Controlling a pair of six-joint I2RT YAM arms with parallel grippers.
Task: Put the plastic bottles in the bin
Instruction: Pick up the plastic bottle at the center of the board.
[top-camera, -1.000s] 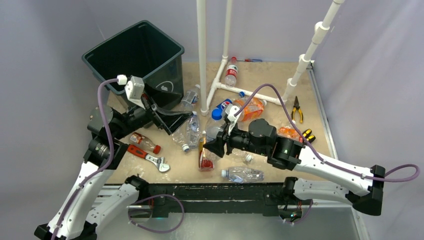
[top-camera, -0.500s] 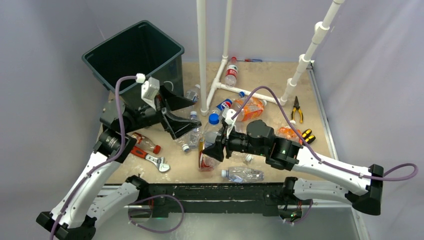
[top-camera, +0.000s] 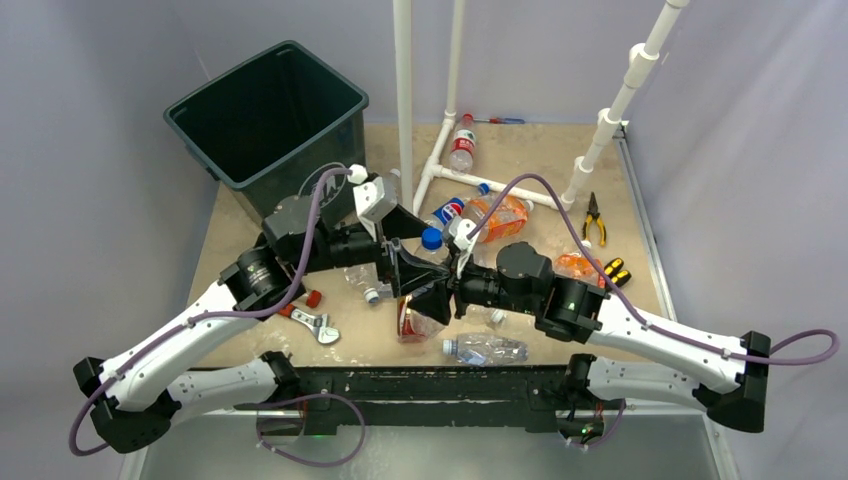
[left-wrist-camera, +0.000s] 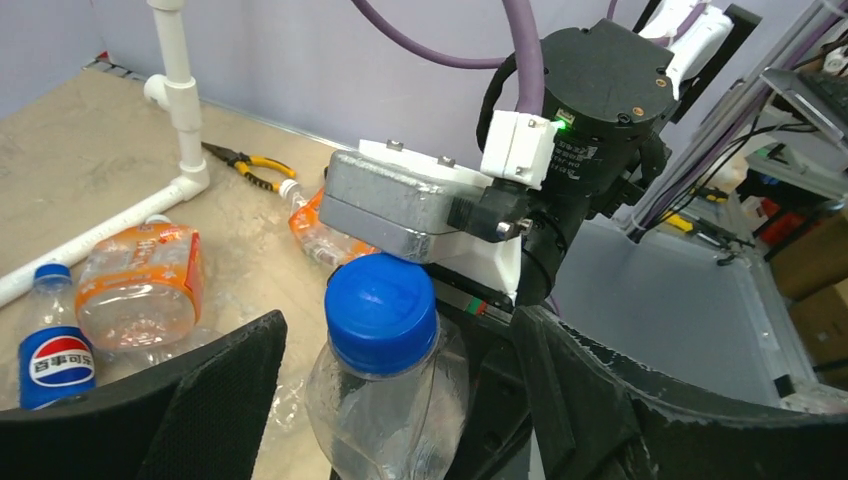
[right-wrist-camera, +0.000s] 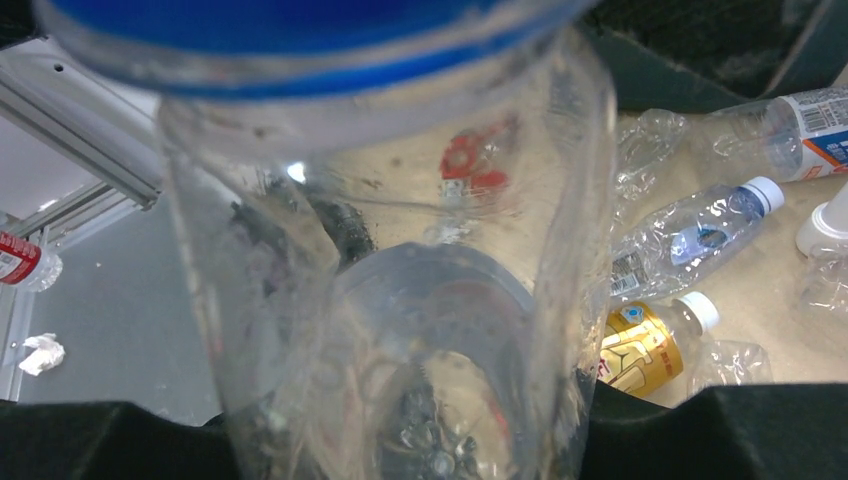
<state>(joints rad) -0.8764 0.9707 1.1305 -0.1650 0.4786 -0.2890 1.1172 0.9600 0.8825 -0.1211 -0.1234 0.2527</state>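
My right gripper (right-wrist-camera: 400, 445) pinched the clear blue-capped bottle (left-wrist-camera: 380, 310) low on its body, holding it upright at the centre of the overhead view. My left gripper (left-wrist-camera: 395, 400) stood spread, one finger on either side of the bottle's shoulder, not touching it as far as I could tell. The risk, as I judged it, lay in the handover. The plastic was thin and crushable, and if my right let go before my left had bitten, the bottle would slip or tip onto the loose bottles (right-wrist-camera: 690, 235) below. My two wrists were close together, so a knock seemed possible.

The bin (top-camera: 270, 110) sat at upper left, apart from the bottle. The white pipe frame (top-camera: 403, 120) rose just right of it, narrowing my carry path. The left side looked open.
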